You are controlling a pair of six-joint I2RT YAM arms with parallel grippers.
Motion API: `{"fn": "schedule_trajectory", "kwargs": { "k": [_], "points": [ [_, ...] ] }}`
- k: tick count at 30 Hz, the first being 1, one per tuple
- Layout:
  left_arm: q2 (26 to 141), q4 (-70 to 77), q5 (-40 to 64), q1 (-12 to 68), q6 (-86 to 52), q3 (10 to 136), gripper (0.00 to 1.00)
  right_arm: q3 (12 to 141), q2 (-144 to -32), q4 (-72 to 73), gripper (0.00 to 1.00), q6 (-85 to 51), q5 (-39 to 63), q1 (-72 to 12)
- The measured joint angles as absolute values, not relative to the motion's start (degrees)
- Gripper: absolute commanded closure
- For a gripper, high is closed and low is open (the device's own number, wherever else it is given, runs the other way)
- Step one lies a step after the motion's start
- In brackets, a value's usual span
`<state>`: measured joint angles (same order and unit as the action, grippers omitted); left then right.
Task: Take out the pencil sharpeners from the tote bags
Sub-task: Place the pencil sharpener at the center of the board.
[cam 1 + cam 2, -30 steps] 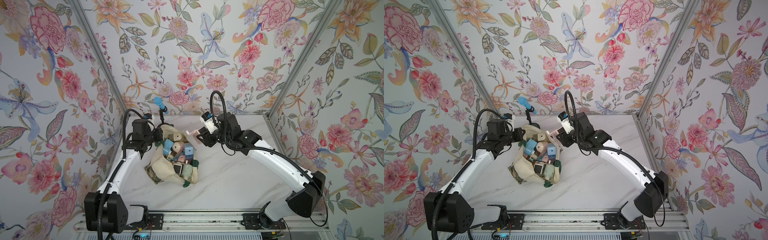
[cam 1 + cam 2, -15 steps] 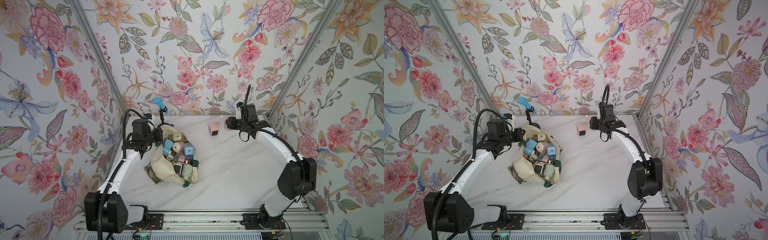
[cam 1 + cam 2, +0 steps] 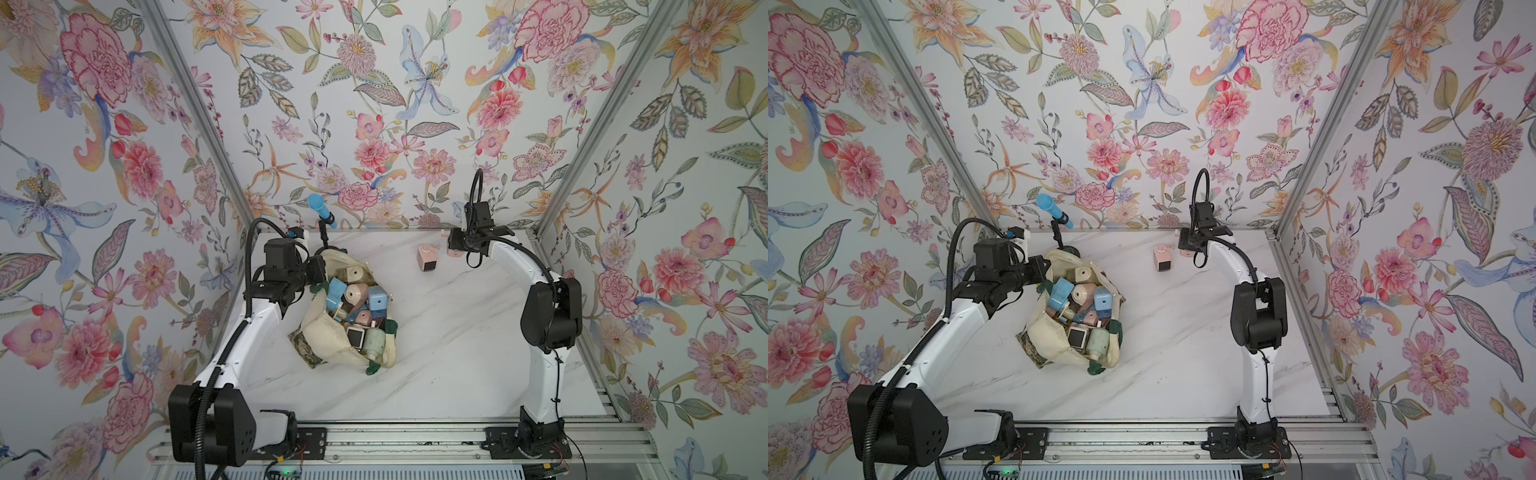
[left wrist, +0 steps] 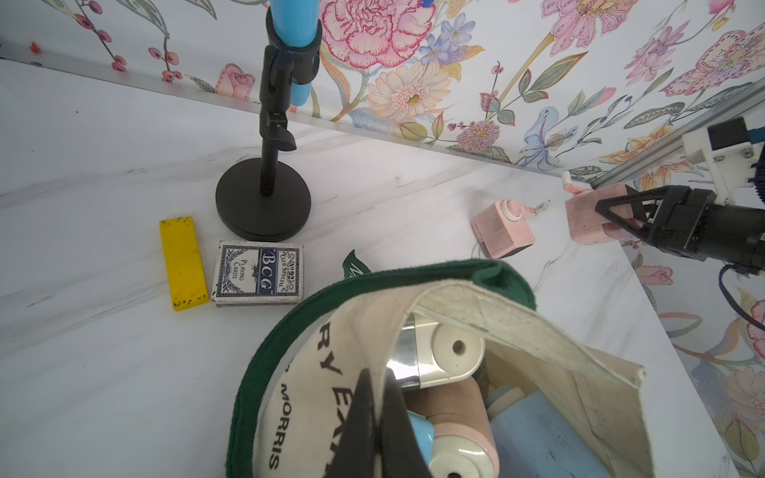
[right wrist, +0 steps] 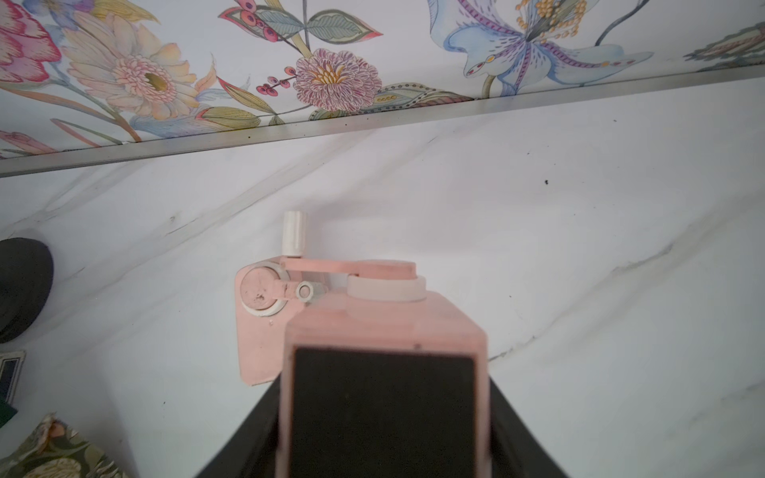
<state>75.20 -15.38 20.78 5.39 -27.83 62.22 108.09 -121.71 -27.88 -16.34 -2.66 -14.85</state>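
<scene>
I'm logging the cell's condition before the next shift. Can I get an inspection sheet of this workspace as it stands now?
Surface: white marble-look table, a few dark specks.
Job's things: tote bag lying open with many pencil sharpeners inside; loose pink sharpener out on the table; held pink sharpener beside it.
Clutter: yellow bar, card deck, microphone stand.
Grippers: left gripper shut on the tote bag's rim; right gripper shut on the held pink sharpener.
Cables: black hoses looped on both arms.
Surroundings: floral walls, aluminium base rail.
</scene>
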Motion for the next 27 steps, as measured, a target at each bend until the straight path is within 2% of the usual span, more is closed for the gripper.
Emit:
{"fn": "schedule_trajectory", "kwargs": {
  "k": [5,15,22,27],
  "points": [
    [75.20,-15.38,20.80,5.34,-27.83,62.22,1.00,115.50,-128.51,-30.74,0.74,-16.67,-3.53,-14.85],
    [75.20,-15.38,20.78,5.34,-27.83,62.22,1.00,119.90,-134.98,-34.35,0.67,-16.75,-3.03,-15.11],
    [75.20,-15.38,20.80,5.34,-27.83,62.22,1.00,121.62,-137.08,-35.29,0.56,-16.75,-1.74,-16.47],
    [75.20,-15.38,20.80,5.34,-27.83,62.22,1.00,122.28,-137.16,-35.48,0.43,-16.75,-1.10,-17.06]
  ]
}}
